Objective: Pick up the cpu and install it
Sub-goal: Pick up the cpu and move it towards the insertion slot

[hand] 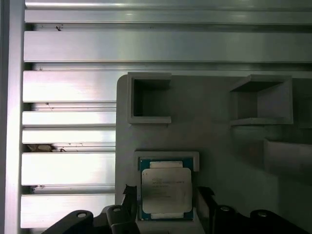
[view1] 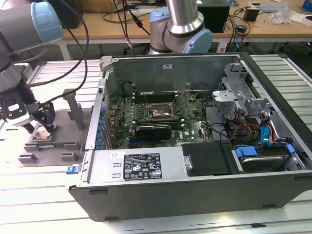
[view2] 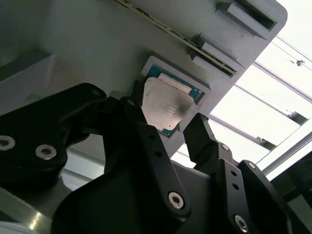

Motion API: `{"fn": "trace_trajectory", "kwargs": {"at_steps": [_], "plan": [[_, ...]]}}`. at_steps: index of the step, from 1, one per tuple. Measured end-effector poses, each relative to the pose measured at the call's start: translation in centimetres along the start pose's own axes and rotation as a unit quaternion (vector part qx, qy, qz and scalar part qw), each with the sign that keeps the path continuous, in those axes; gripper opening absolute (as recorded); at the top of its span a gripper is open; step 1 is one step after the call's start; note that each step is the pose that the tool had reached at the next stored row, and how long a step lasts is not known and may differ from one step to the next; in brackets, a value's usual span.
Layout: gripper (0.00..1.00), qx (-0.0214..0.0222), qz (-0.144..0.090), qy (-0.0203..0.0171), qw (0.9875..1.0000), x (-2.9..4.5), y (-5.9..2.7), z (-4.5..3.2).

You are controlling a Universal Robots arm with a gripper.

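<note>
CPU [hand: 165, 191] lies flat, silver top up, in a square recess of the grey holder tray [hand: 219, 146], at the exterior view's left beside the open computer case [view1: 195, 195]; the gripper [view2: 167, 116] straddles it, fingers spread apart

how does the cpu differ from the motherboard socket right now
The cpu has a shiny silver top; the socket is dark with a metal frame. The cpu lies in a grey holder's pocket between the open end effector's fingers; the socket sits inside the open computer case. Both are square and lie flat.
</note>
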State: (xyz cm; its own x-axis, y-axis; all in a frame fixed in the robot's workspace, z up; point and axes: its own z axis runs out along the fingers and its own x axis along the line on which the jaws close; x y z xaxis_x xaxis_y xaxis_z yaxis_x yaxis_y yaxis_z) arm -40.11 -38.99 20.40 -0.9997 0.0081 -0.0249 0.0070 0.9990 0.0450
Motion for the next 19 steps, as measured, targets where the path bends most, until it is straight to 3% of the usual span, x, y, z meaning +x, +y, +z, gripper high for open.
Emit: {"fn": "trace_trajectory", "kwargs": {"at_steps": [6, 19], "plan": [[0.60, 0.0000, 0.000, 0.0000, 1.0000, 0.04, 0.00, 0.99], [0.60, -0.0005, -0.005, 0.0003, 1.0000, 0.04, 0.33, 1.50]]}}
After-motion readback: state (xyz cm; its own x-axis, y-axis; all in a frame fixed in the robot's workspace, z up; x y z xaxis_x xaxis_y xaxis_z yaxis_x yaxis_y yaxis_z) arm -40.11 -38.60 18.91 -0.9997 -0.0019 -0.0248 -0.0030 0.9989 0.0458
